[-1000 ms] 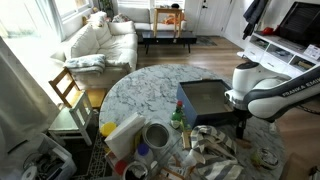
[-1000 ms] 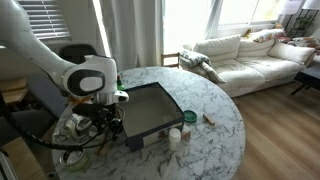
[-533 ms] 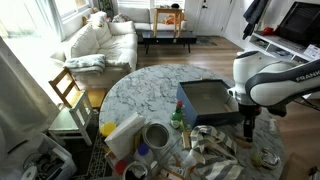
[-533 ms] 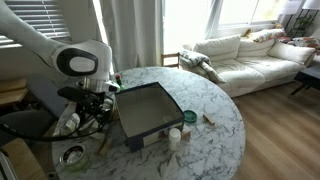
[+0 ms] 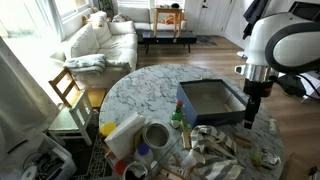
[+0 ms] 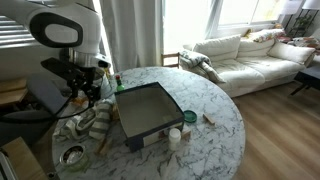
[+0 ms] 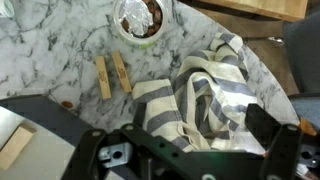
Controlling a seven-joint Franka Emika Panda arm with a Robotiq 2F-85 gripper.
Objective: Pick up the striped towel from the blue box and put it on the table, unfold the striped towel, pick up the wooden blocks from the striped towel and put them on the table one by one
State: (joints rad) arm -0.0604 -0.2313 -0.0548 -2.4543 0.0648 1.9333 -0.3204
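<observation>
The striped towel [image 7: 200, 100] lies crumpled on the marble table [image 7: 60, 50], seen in both exterior views [image 5: 215, 148] [image 6: 90, 125] beside the blue box [image 5: 210, 100] [image 6: 148, 110]. My gripper [image 7: 200, 128] hangs open above the towel with nothing between its fingers, well clear of the cloth in both exterior views [image 5: 249, 118] [image 6: 84, 95]. Two wooden blocks [image 7: 103, 77] [image 7: 121, 72] lie side by side on the bare marble just left of the towel. The box has a wooden block inside.
A round bowl [image 7: 140, 18] stands past the blocks. Cans, a bottle [image 5: 177, 120] and a yellow-white bag [image 5: 125, 135] crowd the table's near edge. Two small jars [image 6: 190, 117] [image 6: 176, 135] sit by the box. A wooden chair [image 5: 68, 90] stands beside the table.
The arm has risen up and sideways from the towel. The jaws opened wide and the towel stays crumpled on the table.
</observation>
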